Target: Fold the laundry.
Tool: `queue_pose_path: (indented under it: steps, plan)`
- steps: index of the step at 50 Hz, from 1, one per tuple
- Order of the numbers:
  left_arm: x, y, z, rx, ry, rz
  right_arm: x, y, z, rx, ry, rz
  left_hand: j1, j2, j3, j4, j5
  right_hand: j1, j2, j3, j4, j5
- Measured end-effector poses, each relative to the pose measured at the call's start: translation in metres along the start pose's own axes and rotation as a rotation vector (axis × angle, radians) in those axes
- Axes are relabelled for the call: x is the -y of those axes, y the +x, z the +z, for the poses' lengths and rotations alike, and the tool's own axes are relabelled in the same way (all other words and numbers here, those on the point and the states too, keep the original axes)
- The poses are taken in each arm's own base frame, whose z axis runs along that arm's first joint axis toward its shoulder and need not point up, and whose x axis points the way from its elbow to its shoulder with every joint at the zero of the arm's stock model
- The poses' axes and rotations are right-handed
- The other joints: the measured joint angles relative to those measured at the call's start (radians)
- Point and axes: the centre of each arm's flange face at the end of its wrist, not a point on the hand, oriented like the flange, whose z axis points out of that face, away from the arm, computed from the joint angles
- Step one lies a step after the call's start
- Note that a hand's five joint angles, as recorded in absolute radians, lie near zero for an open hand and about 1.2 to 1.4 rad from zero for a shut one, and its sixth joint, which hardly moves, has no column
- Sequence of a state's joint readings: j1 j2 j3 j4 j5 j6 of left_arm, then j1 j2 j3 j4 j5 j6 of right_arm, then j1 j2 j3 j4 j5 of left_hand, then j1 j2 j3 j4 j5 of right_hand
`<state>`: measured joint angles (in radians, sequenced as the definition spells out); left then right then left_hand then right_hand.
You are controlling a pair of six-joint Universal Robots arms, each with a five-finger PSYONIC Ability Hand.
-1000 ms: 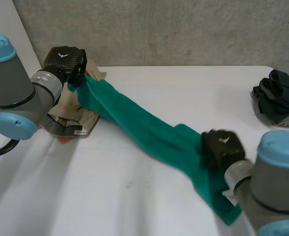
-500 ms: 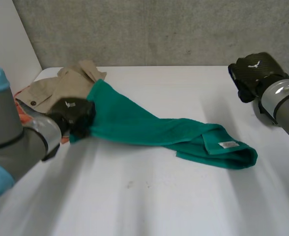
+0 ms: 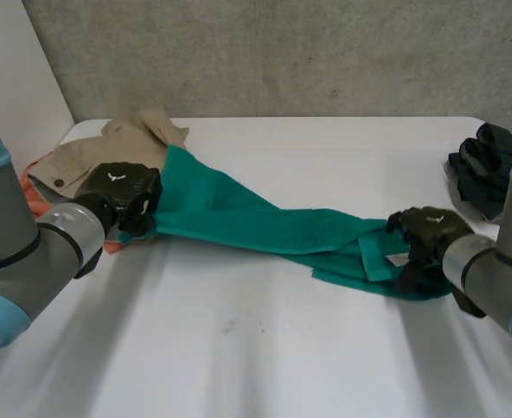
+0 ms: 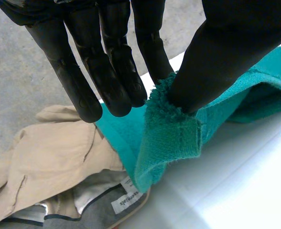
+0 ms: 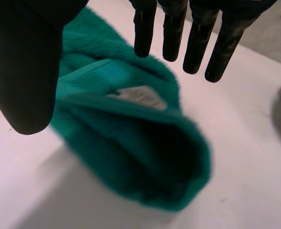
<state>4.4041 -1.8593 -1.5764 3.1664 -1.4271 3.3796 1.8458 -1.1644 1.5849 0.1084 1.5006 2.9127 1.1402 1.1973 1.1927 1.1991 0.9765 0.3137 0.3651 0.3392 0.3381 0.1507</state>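
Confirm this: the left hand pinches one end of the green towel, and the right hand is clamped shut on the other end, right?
Not quite. The left hand does pinch one end of the green towel, but the right hand is open: the right wrist view shows its fingers straight and thumb spread over the towel's folded end.

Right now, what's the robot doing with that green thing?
It's folding laundry. The left hand pinches one end of the green towel beside the beige clothes. The right hand is open over the towel's other, doubled-over end, not gripping it. The towel stretches across the white table.
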Motion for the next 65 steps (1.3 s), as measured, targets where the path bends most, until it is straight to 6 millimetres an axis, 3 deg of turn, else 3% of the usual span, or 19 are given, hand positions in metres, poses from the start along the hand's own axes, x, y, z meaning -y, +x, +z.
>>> queue_pose_path:
  steps: [5, 13, 16, 20, 23, 27, 29, 34, 43, 47, 50, 54, 56, 60, 61, 62, 63, 64, 65]
  plan:
    - [0.0, -0.002, 0.001, 0.006, 0.0, -0.002, -0.006, -0.009, 0.002, 0.026, 0.025, -0.029, 0.0, 0.0, 0.0, 0.002, 0.0, 0.0, 0.0, 0.0, 0.0, 0.0]
    - [-0.001, -0.002, 0.0, 0.004, -0.005, -0.002, -0.014, -0.018, 0.026, 0.026, 0.093, -0.139, 0.0, 0.0, 0.0, 0.002, 0.0, 0.054, 0.04, 0.087, 0.087, 0.094]
    - [-0.001, -0.001, 0.0, 0.003, -0.005, -0.002, -0.016, -0.018, 0.037, 0.02, 0.106, -0.164, 0.0, 0.0, 0.0, 0.002, 0.0, 0.159, 0.186, 0.209, 0.21, 0.2]
    - [-0.001, -0.001, 0.0, 0.004, -0.005, -0.002, -0.016, -0.016, 0.046, 0.006, 0.116, -0.167, 0.0, 0.0, 0.0, 0.002, 0.0, 0.648, 0.768, 0.778, 0.779, 0.757]
    - [0.0, -0.002, -0.001, 0.006, -0.003, -0.002, -0.008, -0.011, 0.046, -0.014, 0.142, -0.146, 0.0, 0.0, 0.0, 0.002, 0.0, 0.666, 0.808, 0.834, 0.835, 0.816]
    - [0.004, -0.003, -0.004, 0.013, 0.005, 0.002, 0.019, 0.0, 0.031, -0.048, 0.222, -0.109, 0.0, 0.0, 0.0, 0.002, 0.0, 0.666, 0.809, 0.845, 0.847, 0.826]
    - [0.011, -0.007, -0.01, 0.026, 0.018, 0.007, 0.047, 0.014, 0.011, -0.08, 0.296, -0.087, 0.0, 0.0, 0.0, 0.002, 0.0, 0.666, 0.809, 0.845, 0.847, 0.827]
    - [0.029, -0.02, -0.027, 0.068, 0.048, 0.013, 0.093, 0.049, -0.034, -0.132, 0.383, -0.094, 0.0, 0.0, 0.0, 0.003, 0.0, 0.666, 0.809, 0.845, 0.848, 0.826]
    - [0.062, -0.041, -0.073, 0.137, 0.072, 0.059, 0.114, 0.102, -0.078, -0.118, 0.278, -0.204, 0.0, 0.0, 0.0, 0.003, 0.0, 0.666, 0.809, 0.845, 0.849, 0.826]
    - [0.066, -0.038, -0.086, 0.125, 0.069, 0.1, 0.113, 0.108, -0.089, -0.079, 0.22, -0.229, 0.0, 0.0, 0.0, 0.003, 0.0, 0.666, 0.809, 0.845, 0.849, 0.826]
    - [0.061, -0.034, -0.088, 0.104, 0.051, 0.112, 0.105, 0.109, -0.086, -0.043, 0.17, -0.221, 0.0, 0.0, 0.0, 0.003, 0.0, 0.666, 0.809, 0.845, 0.849, 0.826]
    - [0.041, -0.03, -0.076, 0.068, -0.017, 0.104, 0.086, 0.109, -0.067, 0.003, 0.084, -0.211, 0.0, 0.0, 0.0, 0.003, 0.0, 0.666, 0.809, 0.845, 0.849, 0.826]
    - [0.026, -0.029, -0.061, 0.046, -0.07, 0.096, 0.073, 0.109, -0.051, 0.029, 0.034, -0.218, 0.0, 0.0, 0.0, 0.003, 0.0, 0.666, 0.809, 0.845, 0.848, 0.826]
    - [0.012, -0.027, -0.034, 0.021, -0.108, 0.099, 0.066, 0.112, -0.031, 0.033, 0.021, -0.237, 0.0, 0.0, 0.0, 0.003, 0.0, 0.666, 0.809, 0.845, 0.848, 0.826]
    - [0.012, -0.027, -0.034, 0.021, -0.108, 0.099, 0.066, 0.112, -0.031, 0.033, 0.021, -0.237, 0.0, 0.0, 0.0, 0.003, 0.0, 0.666, 0.809, 0.845, 0.848, 0.826]
    - [0.014, -0.027, -0.01, 0.023, -0.083, 0.117, 0.067, 0.113, -0.026, 0.026, 0.032, -0.243, 0.0, 0.001, 0.001, 0.003, 0.0, 0.666, 0.809, 0.845, 0.848, 0.826]
    - [0.014, -0.027, -0.01, 0.023, -0.083, 0.117, 0.067, 0.113, -0.026, 0.026, 0.032, -0.243, 0.0, 0.001, 0.001, 0.003, 0.0, 0.666, 0.809, 0.845, 0.848, 0.826]
    - [0.025, -0.029, 0.013, 0.05, -0.024, 0.139, 0.083, 0.117, 0.0, -0.046, 0.15, -0.261, 0.0, 0.001, 0.001, 0.003, 0.0, 0.684, 0.809, 0.847, 0.849, 0.826]
    - [0.036, -0.032, 0.025, 0.077, 0.024, 0.151, 0.089, 0.118, 0.006, -0.069, 0.189, -0.262, 0.0, 0.001, 0.001, 0.003, 0.0, 0.684, 0.809, 0.847, 0.849, 0.826]
